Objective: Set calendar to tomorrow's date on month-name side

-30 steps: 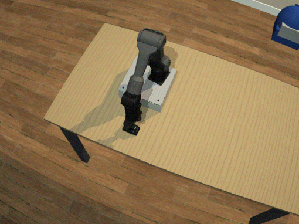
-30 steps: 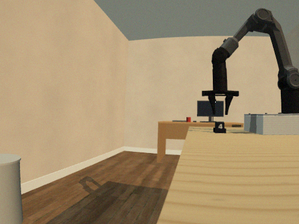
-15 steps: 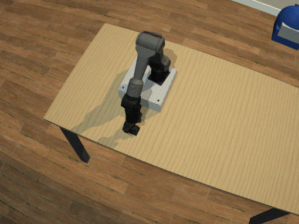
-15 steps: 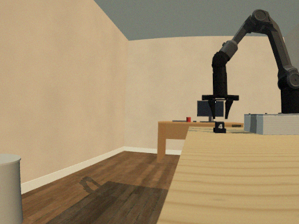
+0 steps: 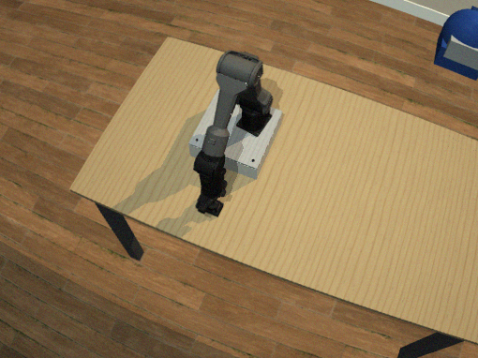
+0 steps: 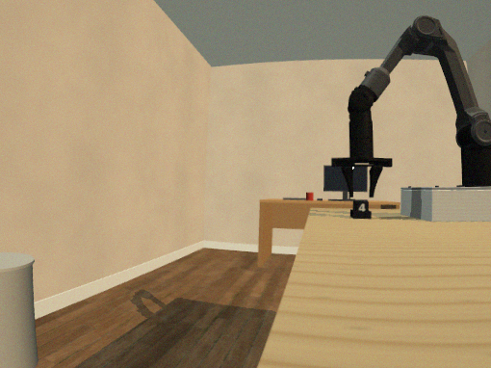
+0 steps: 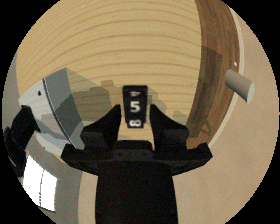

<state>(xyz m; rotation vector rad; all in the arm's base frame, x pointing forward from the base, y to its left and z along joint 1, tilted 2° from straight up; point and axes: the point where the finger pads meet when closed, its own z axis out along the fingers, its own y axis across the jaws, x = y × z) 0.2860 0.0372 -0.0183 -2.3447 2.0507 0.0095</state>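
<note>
A small black cube (image 6: pixel 361 209) (image 7: pixel 135 105) stands in the tray on the wooden table (image 5: pixel 351 186) (image 6: pixel 385 288) (image 7: pixel 138 35). It shows a white 4 on its side in the exterior view and a white 5 on its top in the wrist view. My gripper (image 5: pixel 209 206) (image 6: pixel 361 196) (image 7: pixel 135 110) points straight down right above the cube, with its fingers apart and the tips just over the cube's top, one on each side. It is open and holds nothing. In the top view the gripper hides the cube. A second black cube, with a white 8 on top, shows next to the 5 in the wrist view, and the tray's dark base shows under the cube in the exterior view.
The arm's grey base block (image 5: pixel 253 154) (image 6: pixel 448 203) (image 7: pixel 56 97) stands just behind the gripper. The table's edge runs close in front of the gripper. A pale cylinder bin (image 6: pixel 16 307) (image 7: pixel 238 85) stands on the floor. A blue object (image 5: pixel 461 41) lies far off.
</note>
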